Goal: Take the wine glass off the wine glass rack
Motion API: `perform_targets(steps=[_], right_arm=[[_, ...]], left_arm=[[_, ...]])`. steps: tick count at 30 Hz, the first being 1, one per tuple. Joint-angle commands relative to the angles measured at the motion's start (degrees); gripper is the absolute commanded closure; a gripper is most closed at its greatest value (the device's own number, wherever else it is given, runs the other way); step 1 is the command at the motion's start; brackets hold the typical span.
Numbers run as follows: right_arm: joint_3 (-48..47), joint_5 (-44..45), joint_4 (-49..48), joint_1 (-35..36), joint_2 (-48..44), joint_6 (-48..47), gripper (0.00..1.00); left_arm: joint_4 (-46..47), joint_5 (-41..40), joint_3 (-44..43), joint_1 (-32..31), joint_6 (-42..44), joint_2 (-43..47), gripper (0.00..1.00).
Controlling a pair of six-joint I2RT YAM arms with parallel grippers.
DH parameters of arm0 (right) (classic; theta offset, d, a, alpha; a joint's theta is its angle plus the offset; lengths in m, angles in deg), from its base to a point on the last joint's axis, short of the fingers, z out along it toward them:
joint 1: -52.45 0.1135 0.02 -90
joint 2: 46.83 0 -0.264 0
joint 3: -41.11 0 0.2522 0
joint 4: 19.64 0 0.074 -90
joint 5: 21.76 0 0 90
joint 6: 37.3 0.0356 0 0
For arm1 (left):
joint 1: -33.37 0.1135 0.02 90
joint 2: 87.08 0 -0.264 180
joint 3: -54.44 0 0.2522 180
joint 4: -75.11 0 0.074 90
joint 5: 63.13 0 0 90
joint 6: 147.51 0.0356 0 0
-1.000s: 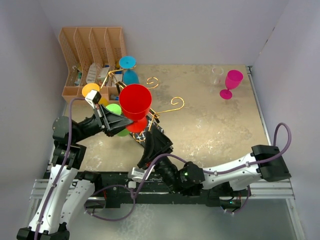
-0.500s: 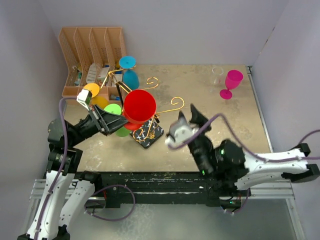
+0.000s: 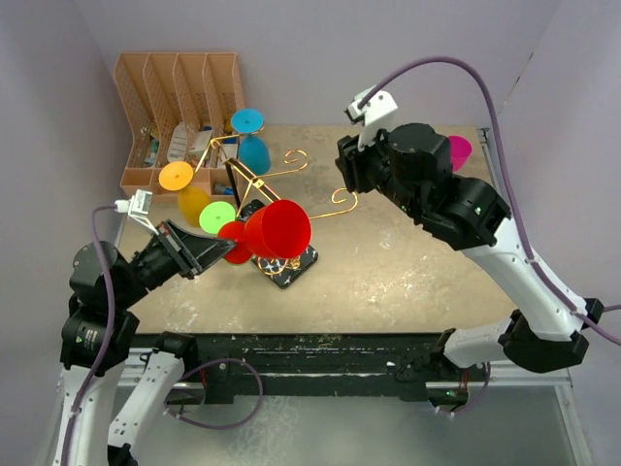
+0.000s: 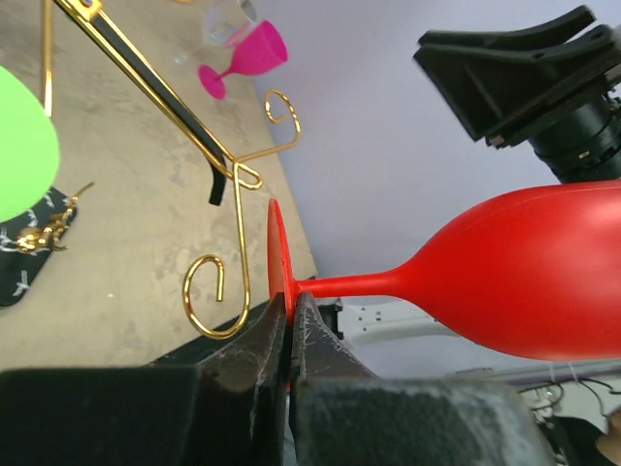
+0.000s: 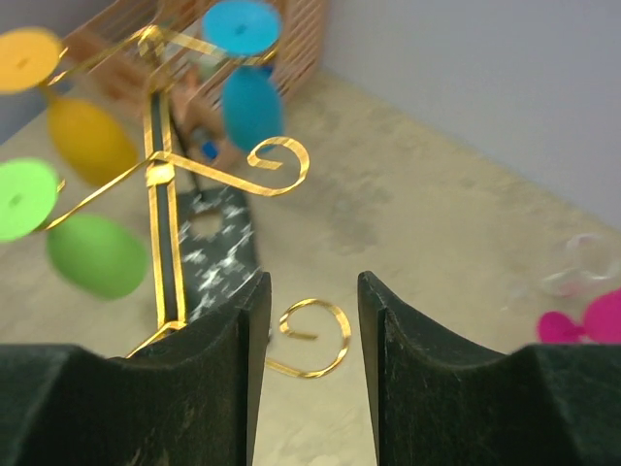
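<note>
The gold wire wine glass rack [image 3: 254,181] stands on its black marble-look base [image 3: 294,266] left of centre. My left gripper [image 3: 219,251] is shut on the foot of a red wine glass [image 3: 281,229], which lies tilted, bowl to the right, in front of the rack. In the left wrist view the jaws [image 4: 289,311] pinch the red foot [image 4: 276,254] just beside a scroll-ended arm [image 4: 215,291]; I cannot tell if they touch. My right gripper [image 3: 347,179] hangs open and empty high over the rack's right scroll [image 5: 315,332].
Blue [image 3: 252,146], orange [image 3: 192,199] and green [image 3: 219,216] glasses hang on the rack. An orange-brown file organiser [image 3: 179,97] stands at the back left. A pink glass [image 3: 456,150] and a clear glass [image 5: 582,257] stand at the back right. Walls close three sides.
My left gripper has drawn the red glass down and toward the near side, and it has tilted over. My right arm has swung up to above the rack's right side.
</note>
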State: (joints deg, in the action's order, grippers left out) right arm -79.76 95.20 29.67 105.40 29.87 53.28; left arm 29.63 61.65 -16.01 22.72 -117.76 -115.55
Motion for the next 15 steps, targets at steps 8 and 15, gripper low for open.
perform_targets(steps=[8, 15], right_arm=[[-3.57, -35.58, 7.33, -1.8, -6.36, 15.81, 0.51], [-2.17, -41.89, 3.52, -1.8, -7.21, 17.33, 0.49]], left_arm=[[-15.15, -11.57, -9.78, -0.11, 15.12, -2.08, 1.0], [-15.46, -12.2, -10.76, -0.15, 16.22, -2.87, 1.0]])
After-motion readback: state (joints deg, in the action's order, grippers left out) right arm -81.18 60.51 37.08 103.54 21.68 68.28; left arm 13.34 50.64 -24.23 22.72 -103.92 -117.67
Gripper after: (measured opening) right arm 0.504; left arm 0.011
